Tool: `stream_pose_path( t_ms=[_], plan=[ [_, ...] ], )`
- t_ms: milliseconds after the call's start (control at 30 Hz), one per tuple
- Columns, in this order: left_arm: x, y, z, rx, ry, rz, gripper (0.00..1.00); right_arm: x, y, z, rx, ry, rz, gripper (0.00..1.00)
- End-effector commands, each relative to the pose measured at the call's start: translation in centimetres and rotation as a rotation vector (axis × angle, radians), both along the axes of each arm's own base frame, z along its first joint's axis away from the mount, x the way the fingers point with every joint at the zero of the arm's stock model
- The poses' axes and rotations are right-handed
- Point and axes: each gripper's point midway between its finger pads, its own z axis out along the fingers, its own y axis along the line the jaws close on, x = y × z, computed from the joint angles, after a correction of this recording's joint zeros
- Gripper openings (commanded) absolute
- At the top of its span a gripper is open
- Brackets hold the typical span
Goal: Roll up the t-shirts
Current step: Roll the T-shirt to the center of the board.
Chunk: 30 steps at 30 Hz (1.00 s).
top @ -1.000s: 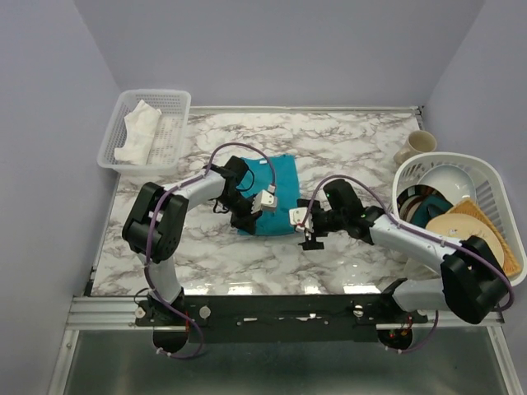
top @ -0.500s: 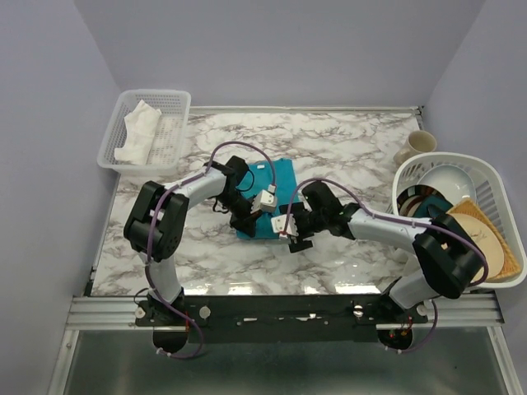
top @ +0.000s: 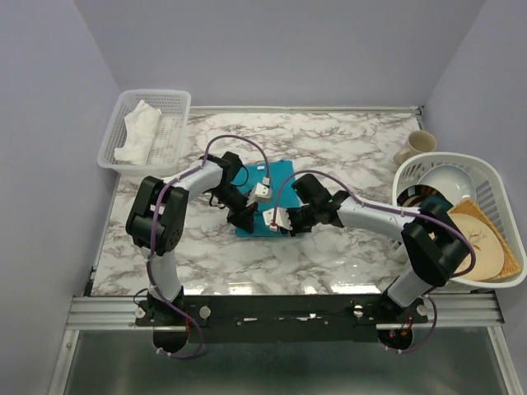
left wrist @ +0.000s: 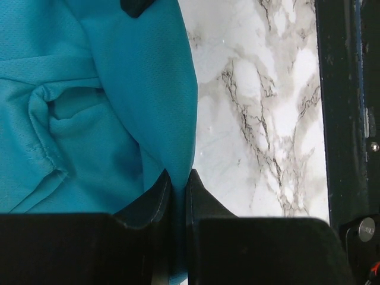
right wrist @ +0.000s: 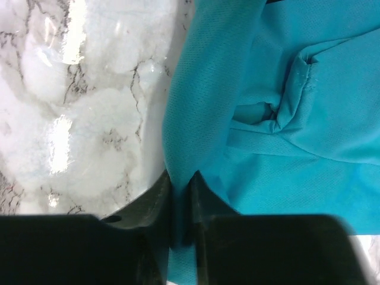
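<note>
The teal-blue t-shirt (top: 281,176) lies folded on the marble table, between the two arms. My left gripper (top: 242,217) sits at its near left corner. In the left wrist view that gripper (left wrist: 178,176) is shut on a fold along the t-shirt (left wrist: 101,107) edge. My right gripper (top: 285,224) is at the near edge, just right of the left one. The right wrist view shows it (right wrist: 181,177) shut on a raised fold of the t-shirt (right wrist: 297,119). The wrists hide a small part of the near edge from above.
A white mesh basket (top: 169,99) holding a white cloth (top: 137,132) stands at the back left. A cream mug (top: 417,145) and a white dish rack (top: 445,156) with plates and bowls stand at the right. Grey walls enclose the table.
My right arm swung left from beside the shirt to its near edge, and its gripper closed on the fabric. My left gripper kept its hold and shifted slightly.
</note>
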Motion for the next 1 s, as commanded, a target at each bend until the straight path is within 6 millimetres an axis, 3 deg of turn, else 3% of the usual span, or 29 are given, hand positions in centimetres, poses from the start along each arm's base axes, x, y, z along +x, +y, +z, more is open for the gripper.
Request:
stream_pose_path(
  t_ms=[0, 67, 100, 133, 200, 233, 267, 333, 433, 533, 667, 967],
  plan=[
    [-1.3, 0.2, 1.4, -0.036, 0.075, -0.003, 0.12, -1.8, -1.1, 0.0, -0.067, 0.162, -0.033, 0.03],
    [-1.7, 0.2, 2.3, -0.042, 0.114, -0.003, 0.11, -2.6, -1.8, 0.4, -0.067, 0.267, -0.040, 0.00],
    [-2.1, 0.3, 2.2, -0.035, 0.149, -0.008, 0.09, -2.4, -0.9, 1.8, -0.017, 0.305, -0.028, 0.01],
    [-2.3, 0.3, 2.4, -0.038, 0.169, -0.014, 0.06, -3.8, -1.8, 1.6, -0.051, 0.405, -0.027, 0.00],
    [-3.3, 0.5, 2.8, -0.026, 0.262, -0.001, 0.04, -3.2, -1.0, 3.5, 0.000, 0.473, -0.013, 0.00],
    [-3.6, 0.6, 3.0, -0.027, 0.294, 0.004, 0.01, -4.4, -1.9, 3.6, -0.043, 0.565, -0.017, 0.01],
    [-4.2, 0.6, 3.6, -0.033, 0.355, 0.020, 0.00, -4.4, -2.2, 3.0, -0.063, 0.627, -0.032, 0.00],
    [-4.6, 1.0, 3.4, -0.020, 0.421, 0.037, 0.00, -5.0, -2.5, 3.8, -0.077, 0.717, -0.017, 0.00],
    [-4.8, 1.2, 3.2, 0.003, 0.481, 0.057, 0.00, -5.0, -2.9, 3.3, -0.112, 0.820, -0.023, 0.01],
    [-3.7, 1.0, 2.1, 0.040, 0.501, 0.122, 0.00, -5.1, -3.3, 2.2, -0.151, 0.924, -0.036, 0.02],
    [-1.6, 0.7, 1.1, 0.054, 0.497, 0.165, 0.00, -3.7, -3.2, 1.5, -0.163, 0.962, -0.059, 0.02],
    [-0.8, 1.5, -2.0, 0.154, 0.544, 0.175, 0.01, -2.1, -4.8, -2.0, -0.306, 1.029, -0.117, 0.04]
  ],
)
